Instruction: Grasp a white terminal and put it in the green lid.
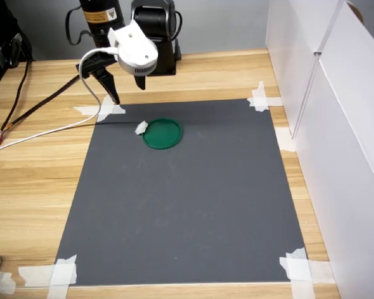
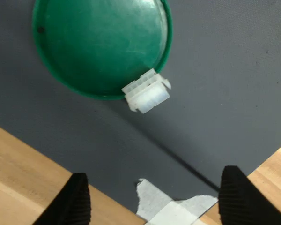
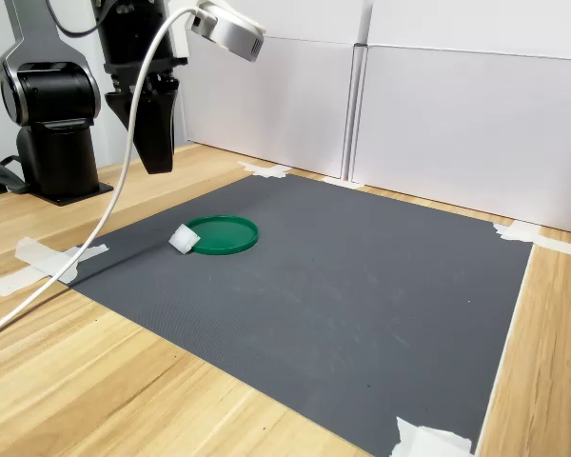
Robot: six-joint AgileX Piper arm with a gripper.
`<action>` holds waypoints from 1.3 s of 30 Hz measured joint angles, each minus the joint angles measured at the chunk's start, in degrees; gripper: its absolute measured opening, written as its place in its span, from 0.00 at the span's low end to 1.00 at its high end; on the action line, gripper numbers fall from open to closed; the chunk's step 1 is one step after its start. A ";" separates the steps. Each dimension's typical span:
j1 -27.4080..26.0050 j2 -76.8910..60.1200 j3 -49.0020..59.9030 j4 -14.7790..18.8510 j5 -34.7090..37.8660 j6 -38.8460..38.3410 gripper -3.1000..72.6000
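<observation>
Task not done: white terminal [image 2: 146, 92] on grey mat [image 1: 193, 205], touching outer rim of green lid [image 2: 100, 44], not inside. Pincer [image 2: 154, 199] spread wide, empty, raised above mat edge. Grasp and placing left.
Wrist view shows terminal's ridged top and rim contact; both exterior views show arm height, counter [image 1: 37, 180], tape corners [image 3: 428, 440].

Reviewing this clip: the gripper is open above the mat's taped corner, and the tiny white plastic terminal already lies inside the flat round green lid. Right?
Not quite. The tiny translucent-white plastic terminal lies on the dark grey mat against the outer rim of the flat round green plastic lid, not inside it, as the wrist view shows. The rest holds: the gripper is open above the taped corner.
</observation>
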 joint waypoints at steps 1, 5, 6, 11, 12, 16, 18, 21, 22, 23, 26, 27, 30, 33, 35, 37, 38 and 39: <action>0.00 0.58 0.00 -0.01 -0.32 -0.58 0.93; 0.00 3.26 0.00 -0.01 -2.04 -2.53 0.93; 0.00 4.03 0.00 0.04 -2.53 -2.99 0.93; 0.00 7.38 0.00 1.30 -4.42 -5.37 0.93; 0.00 7.96 0.00 1.66 -4.43 -5.77 0.93; 0.00 10.00 0.00 2.70 -4.43 -7.02 0.93; 0.00 10.84 0.00 2.76 -4.49 -7.15 0.93; 0.00 11.44 0.00 2.76 -4.70 -7.66 0.93; 0.21 11.42 0.06 2.58 -4.95 -8.08 0.93; 0.58 11.42 0.29 2.05 -5.52 -8.23 0.93; 2.68 11.42 1.71 -0.01 -7.29 -7.45 0.93; 3.22 11.42 2.02 -0.53 -7.59 -6.55 0.93; 3.60 11.42 2.18 -1.05 -8.14 -5.26 0.93; 3.60 11.42 2.18 -1.09 -9.21 -5.25 0.93; 3.60 11.51 2.18 -1.09 -9.34 -5.25 0.93; 3.60 11.96 2.18 -1.09 -9.46 -5.25 0.93; 3.60 12.28 2.18 -1.09 -9.52 -5.25 0.93; 3.60 12.59 2.18 -1.09 -9.60 -5.25 0.93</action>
